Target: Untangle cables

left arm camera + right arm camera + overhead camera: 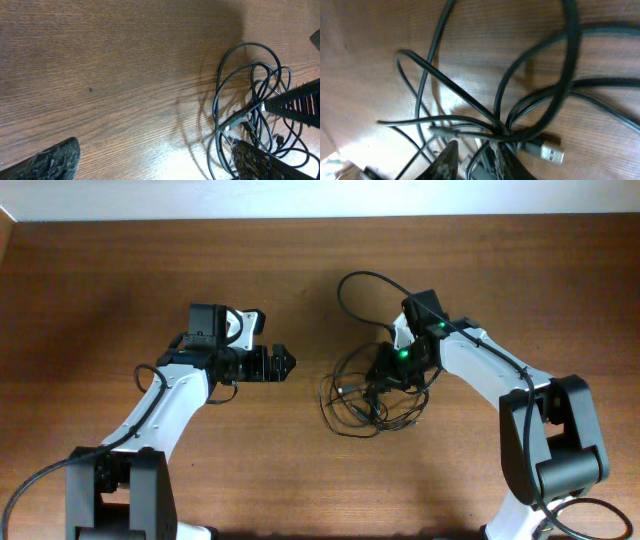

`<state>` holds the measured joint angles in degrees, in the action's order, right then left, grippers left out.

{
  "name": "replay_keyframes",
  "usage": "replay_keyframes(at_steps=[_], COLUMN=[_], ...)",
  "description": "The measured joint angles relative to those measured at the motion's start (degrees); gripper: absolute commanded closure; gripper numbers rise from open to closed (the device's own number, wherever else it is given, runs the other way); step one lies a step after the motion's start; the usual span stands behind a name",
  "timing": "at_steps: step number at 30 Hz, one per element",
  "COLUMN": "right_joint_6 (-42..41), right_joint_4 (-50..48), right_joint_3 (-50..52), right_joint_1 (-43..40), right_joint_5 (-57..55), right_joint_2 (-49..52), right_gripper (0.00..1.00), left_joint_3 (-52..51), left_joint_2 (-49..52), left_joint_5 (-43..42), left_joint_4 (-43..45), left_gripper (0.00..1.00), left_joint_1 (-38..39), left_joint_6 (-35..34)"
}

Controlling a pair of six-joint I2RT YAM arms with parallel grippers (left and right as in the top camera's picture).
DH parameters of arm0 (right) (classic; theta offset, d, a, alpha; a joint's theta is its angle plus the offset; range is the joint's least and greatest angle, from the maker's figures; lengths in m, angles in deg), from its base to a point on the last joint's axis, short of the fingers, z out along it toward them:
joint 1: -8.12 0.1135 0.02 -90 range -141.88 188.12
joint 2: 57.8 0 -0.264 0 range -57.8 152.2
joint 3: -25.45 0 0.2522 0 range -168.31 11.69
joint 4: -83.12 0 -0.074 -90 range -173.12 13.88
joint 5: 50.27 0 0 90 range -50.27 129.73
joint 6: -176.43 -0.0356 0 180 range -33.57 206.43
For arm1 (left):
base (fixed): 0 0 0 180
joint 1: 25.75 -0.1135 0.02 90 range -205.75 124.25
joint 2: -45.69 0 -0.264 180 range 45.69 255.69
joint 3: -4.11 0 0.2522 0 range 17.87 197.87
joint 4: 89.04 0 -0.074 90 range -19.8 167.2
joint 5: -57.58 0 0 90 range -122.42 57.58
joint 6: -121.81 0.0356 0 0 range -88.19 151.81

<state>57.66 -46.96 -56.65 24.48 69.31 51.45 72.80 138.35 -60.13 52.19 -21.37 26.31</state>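
The cables (362,398) lie as a loose tangle of thin black loops on the wooden table, right of centre. My right gripper (388,378) is down in the tangle's upper part. In the right wrist view its two fingers stand close together (477,156), with strands and a small plug caught between them. Just right of them lies a silver USB plug (551,152). My left gripper (285,363) hangs wide open to the left of the tangle, holding nothing. In the left wrist view the cables (239,95) reach its right fingertip, while the gap between the fingertips (152,162) shows bare wood.
One long loop (365,280) of the right arm's own cable arcs toward the table's back. The right arm's white links (490,370) stretch from the bottom right over the table. The table's back edge (320,218) meets a pale wall.
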Motion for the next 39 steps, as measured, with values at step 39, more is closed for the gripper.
replay_keyframes(at_steps=[39], right_joint_6=[34.38], right_joint_4=[-11.67], right_joint_3=[-7.1], right_joint_1=[-5.18], right_joint_5=[-19.74], right_joint_2=[-3.13], right_gripper=[0.96], left_joint_3=[0.0], left_joint_2=[0.0], left_joint_5=[0.35], left_joint_4=[-0.02], left_gripper=[0.01], left_joint_1=[0.0], left_joint_6=[0.02])
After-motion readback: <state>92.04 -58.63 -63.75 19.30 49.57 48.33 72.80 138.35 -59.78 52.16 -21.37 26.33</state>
